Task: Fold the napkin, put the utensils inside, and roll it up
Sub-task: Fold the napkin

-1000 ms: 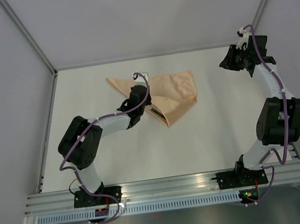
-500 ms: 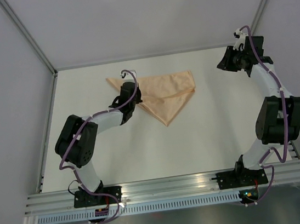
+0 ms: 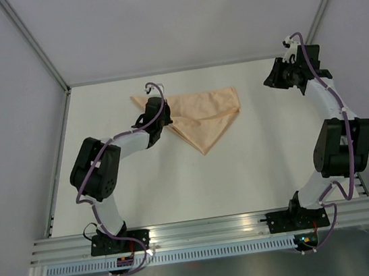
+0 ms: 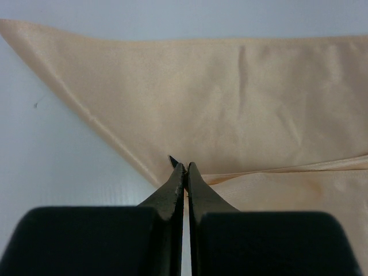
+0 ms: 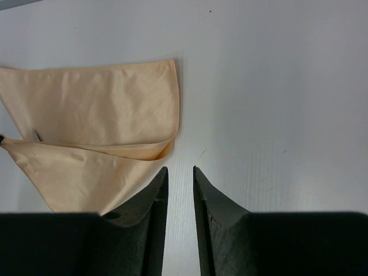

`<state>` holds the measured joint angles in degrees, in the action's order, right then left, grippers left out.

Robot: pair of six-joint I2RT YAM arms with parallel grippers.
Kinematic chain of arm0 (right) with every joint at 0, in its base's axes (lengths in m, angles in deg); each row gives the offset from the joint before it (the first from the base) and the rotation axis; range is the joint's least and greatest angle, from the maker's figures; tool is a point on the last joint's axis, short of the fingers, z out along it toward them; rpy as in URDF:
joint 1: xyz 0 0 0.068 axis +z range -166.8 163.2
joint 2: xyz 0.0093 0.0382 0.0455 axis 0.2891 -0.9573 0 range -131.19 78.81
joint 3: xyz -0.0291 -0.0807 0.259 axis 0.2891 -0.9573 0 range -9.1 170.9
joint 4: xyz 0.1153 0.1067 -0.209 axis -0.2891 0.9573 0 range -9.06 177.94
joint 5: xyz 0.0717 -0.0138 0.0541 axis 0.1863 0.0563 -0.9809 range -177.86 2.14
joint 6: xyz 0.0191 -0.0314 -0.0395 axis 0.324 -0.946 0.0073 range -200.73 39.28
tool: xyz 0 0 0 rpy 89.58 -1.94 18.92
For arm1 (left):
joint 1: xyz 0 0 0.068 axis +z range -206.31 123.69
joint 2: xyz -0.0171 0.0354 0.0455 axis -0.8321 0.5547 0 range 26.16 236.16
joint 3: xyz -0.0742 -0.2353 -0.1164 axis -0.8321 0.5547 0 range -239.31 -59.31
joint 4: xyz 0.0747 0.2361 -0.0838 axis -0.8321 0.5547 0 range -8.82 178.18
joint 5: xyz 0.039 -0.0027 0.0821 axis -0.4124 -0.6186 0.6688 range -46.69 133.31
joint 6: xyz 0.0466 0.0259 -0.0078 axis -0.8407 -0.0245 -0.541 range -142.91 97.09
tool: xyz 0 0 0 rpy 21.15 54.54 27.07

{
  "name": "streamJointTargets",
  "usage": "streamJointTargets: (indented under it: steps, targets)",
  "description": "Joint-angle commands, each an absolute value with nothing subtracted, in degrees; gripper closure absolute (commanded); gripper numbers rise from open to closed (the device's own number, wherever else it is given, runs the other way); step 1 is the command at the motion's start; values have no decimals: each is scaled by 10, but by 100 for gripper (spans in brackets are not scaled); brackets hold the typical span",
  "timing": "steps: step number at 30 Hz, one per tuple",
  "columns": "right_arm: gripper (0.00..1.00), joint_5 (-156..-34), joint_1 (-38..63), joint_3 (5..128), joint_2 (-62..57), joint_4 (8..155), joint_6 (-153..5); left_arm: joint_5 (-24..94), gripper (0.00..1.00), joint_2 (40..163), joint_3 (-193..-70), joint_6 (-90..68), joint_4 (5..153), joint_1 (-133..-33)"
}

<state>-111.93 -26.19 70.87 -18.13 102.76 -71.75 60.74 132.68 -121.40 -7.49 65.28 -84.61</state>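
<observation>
Left tool (image 4: 184, 167), pressed to a slit, sits at the left edge of the peach napkin (image 4: 241, 103); whether it pinches cloth cannot be told. Right tool (image 5: 179, 169), narrowly parted and empty, hangs to the right of the napkin, which lies folded into a triangle on the white desk (image 3: 243, 171).

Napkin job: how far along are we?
Done: the peach-orange cloth napkin lies folded into a rough triangle on the white table. In hand: the left gripper is shut at the fold's edge, apparently pinching the top layer's corner. The right gripper is open and holds nothing, off to the napkin's right. Left: a utensil tip shows at the fold, so placing them is done but rolling is not yet done.
</observation>
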Motion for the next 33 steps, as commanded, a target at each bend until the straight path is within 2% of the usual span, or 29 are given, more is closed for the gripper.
streamJointTargets:
  steps: [1,19,20,24,26,28,33]
  targets:
    - [71,-1111,-257,714,-187,1028,-720,586,98,1341,-1247,-54,657,-840]
    - [71,-1109,-252,711,-194,1028,-727,565,96,1383,-1290,-29,709,-823]
    - [71,-1109,-252,712,-194,1029,-727,565,93,1384,-1291,-27,714,-822]
    - [71,-1109,-251,712,-193,1030,-728,569,65,1381,-1289,-16,714,-815]
    - [71,-1109,-251,712,-193,1030,-728,568,62,1376,-1287,-15,712,-810]
    - [71,-1109,-250,713,-193,1030,-728,564,55,1367,-1287,-14,706,-803]
    - [71,-1109,-250,713,-193,1031,-728,567,50,1338,-1284,-2,700,-772]
